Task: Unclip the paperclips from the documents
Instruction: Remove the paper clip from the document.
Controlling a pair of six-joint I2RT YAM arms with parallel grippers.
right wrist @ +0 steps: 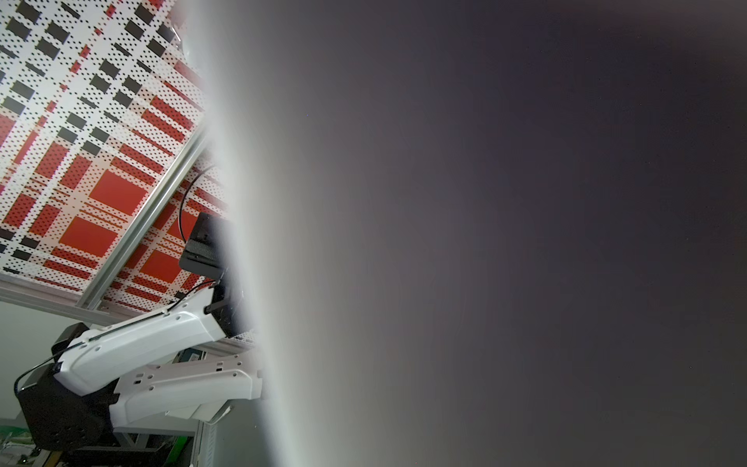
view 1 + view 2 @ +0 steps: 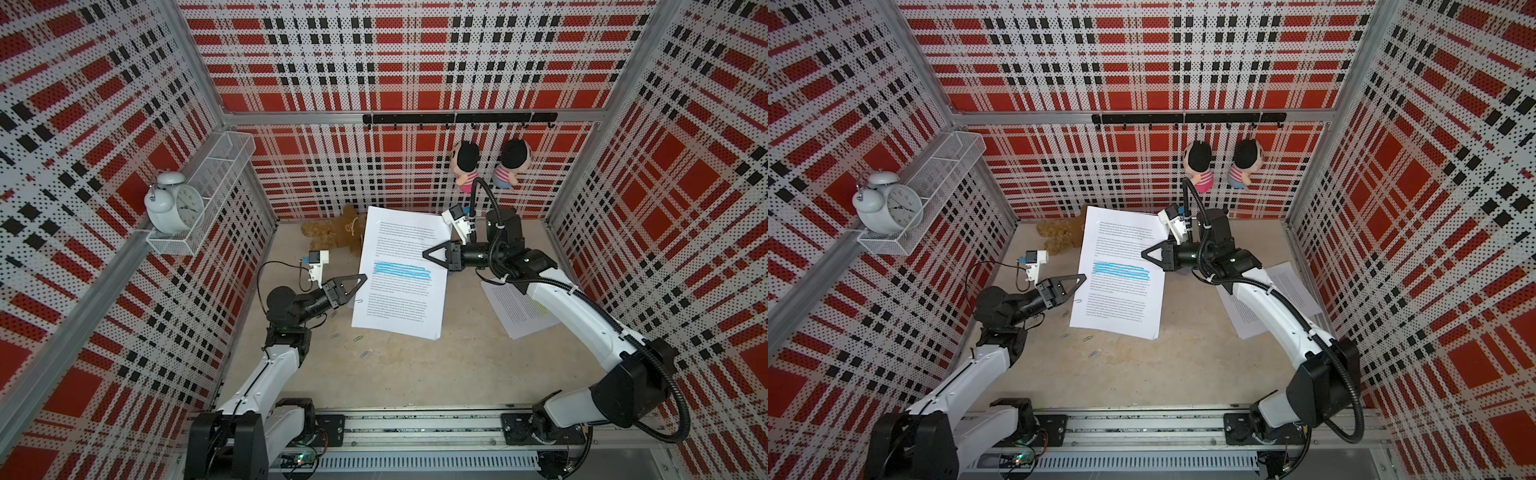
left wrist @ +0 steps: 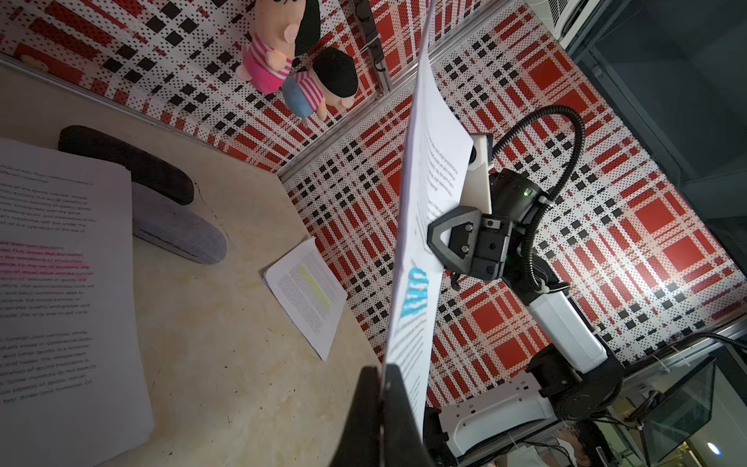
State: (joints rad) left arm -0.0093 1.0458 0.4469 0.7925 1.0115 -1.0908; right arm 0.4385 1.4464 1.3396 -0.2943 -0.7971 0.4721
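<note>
A white document with a blue highlighted band (image 2: 401,272) hangs lifted above the table between both arms. My left gripper (image 2: 365,276) is shut on its left edge; the closed black fingers (image 3: 366,408) meet the sheet edge-on. My right gripper (image 2: 425,253) is shut on the right edge and also shows in the left wrist view (image 3: 434,242). A silver paperclip (image 2: 358,301) sits on the left edge just below my left fingertips. A yellow-banded document (image 2: 519,309) lies under my right arm. A pink-banded one (image 3: 60,283) lies beneath the lifted sheets. Paper fills the right wrist view.
Four loose paperclips (image 2: 334,336) (image 2: 357,338) (image 2: 365,354) lie on the beige table near my left arm. A brown teddy bear (image 2: 332,232) lies at the back, with two dolls (image 2: 465,164) hanging on the wall. Two dark insoles (image 3: 133,161) lie behind the pink-banded stack.
</note>
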